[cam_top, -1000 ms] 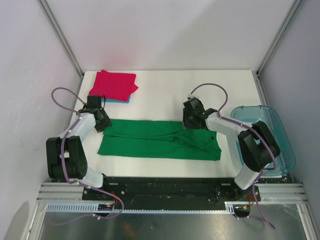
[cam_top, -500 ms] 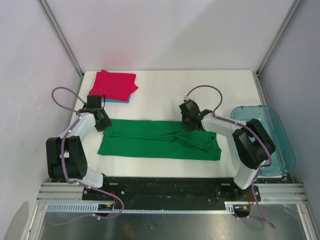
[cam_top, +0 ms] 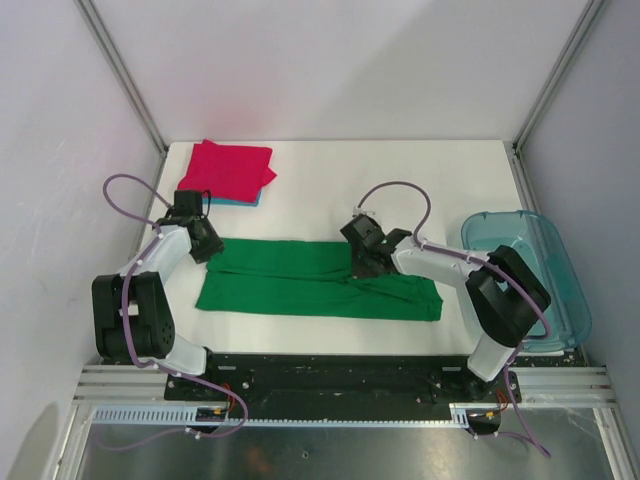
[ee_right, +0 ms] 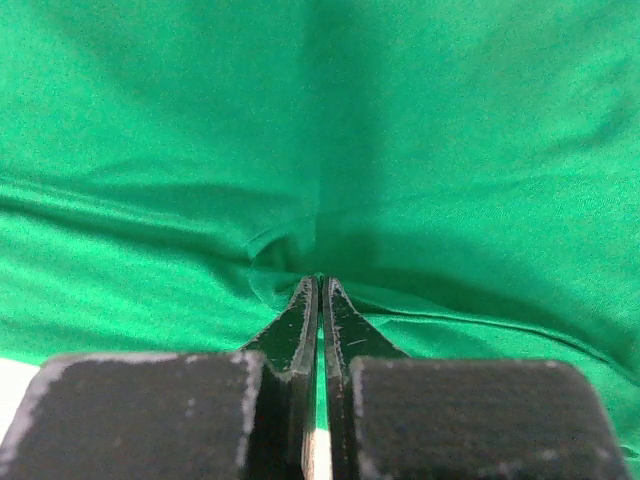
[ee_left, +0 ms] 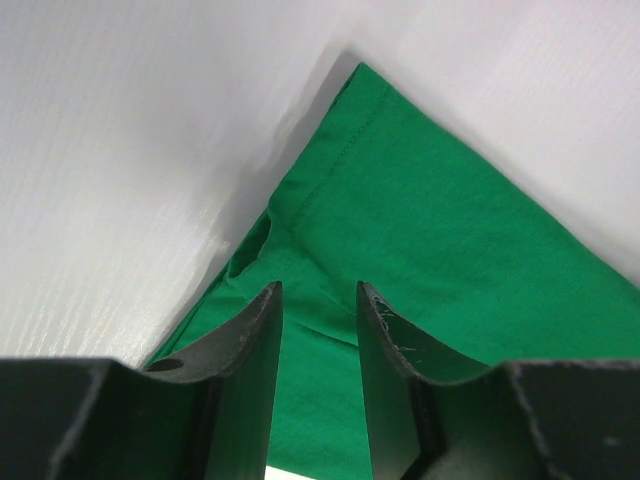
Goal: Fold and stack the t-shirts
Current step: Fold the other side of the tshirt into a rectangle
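Now, on the white table [cam_top: 400, 180] the soft green shirt [cam_top: 300, 282] lies as a long flat strip near the front, the red shirt [cam_top: 228, 167] a folded square far left. The right gripper [ee_right: 320, 283] is clamped on a green pucker; the left gripper [ee_left: 318, 290], jaws apart, sits over the hemmed corner.

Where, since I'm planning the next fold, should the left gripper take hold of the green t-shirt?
Take the green t-shirt at its far-left corner, coming down from beyond its left end with the left gripper. It lies flat, so probably only the layered hem there offers an edge to pinch.
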Robot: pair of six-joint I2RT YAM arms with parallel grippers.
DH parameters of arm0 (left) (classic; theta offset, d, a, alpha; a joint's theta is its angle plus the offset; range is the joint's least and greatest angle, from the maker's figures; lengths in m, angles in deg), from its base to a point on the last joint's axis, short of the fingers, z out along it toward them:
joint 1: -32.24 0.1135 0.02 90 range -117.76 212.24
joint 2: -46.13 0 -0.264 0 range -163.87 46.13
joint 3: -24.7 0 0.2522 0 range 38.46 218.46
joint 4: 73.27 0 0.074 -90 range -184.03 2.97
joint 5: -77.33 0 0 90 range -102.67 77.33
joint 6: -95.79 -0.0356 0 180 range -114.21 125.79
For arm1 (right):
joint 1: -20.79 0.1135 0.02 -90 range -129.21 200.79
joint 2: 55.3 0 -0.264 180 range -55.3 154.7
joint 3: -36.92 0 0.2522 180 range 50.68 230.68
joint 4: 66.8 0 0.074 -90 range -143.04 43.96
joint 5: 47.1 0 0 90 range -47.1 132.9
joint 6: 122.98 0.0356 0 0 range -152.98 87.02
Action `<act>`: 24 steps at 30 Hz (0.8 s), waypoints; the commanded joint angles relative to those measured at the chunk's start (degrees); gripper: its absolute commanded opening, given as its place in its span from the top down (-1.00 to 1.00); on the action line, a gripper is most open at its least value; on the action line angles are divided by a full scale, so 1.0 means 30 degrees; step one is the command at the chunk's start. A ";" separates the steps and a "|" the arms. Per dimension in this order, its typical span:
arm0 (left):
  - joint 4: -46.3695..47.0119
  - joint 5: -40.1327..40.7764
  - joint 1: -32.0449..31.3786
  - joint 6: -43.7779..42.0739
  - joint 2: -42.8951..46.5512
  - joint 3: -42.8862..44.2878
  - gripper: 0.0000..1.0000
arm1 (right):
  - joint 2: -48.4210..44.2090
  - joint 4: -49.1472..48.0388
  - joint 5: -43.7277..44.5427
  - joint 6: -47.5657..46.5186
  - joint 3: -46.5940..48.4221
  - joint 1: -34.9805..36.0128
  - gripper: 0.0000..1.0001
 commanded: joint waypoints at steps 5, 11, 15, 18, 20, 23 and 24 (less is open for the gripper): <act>0.0346 -0.0291 0.0101 -0.0500 0.0384 0.0533 0.21 | -0.0124 0.0950 0.1255 0.2799 0.0077 0.2280 1.00; 0.0341 -0.0398 0.0087 -0.0557 0.0521 0.0465 0.21 | -0.0247 0.0528 0.2336 0.2937 -0.0359 0.3052 0.92; 0.0372 -0.0472 0.0088 -0.0534 0.0492 0.0492 0.21 | -0.0588 0.0147 0.2591 0.2781 -0.0705 0.3409 0.88; 0.0361 -0.0518 0.0103 -0.0518 0.0475 0.0490 0.21 | -0.0670 -0.0294 0.2443 0.2832 -0.1060 0.3530 0.77; 0.0404 -0.0534 0.0090 -0.0529 0.0492 0.0484 0.21 | -0.0708 -0.0426 0.2357 0.2889 -0.1195 0.3589 0.67; 0.0413 -0.0544 0.0104 -0.0558 0.0446 0.0489 0.21 | -0.1018 -0.0425 0.2392 0.2933 -0.1308 0.3636 0.51; 0.0416 -0.0561 0.0105 -0.0560 0.0413 0.0510 0.21 | -0.1245 -0.0389 0.2424 0.2916 -0.1332 0.3642 0.47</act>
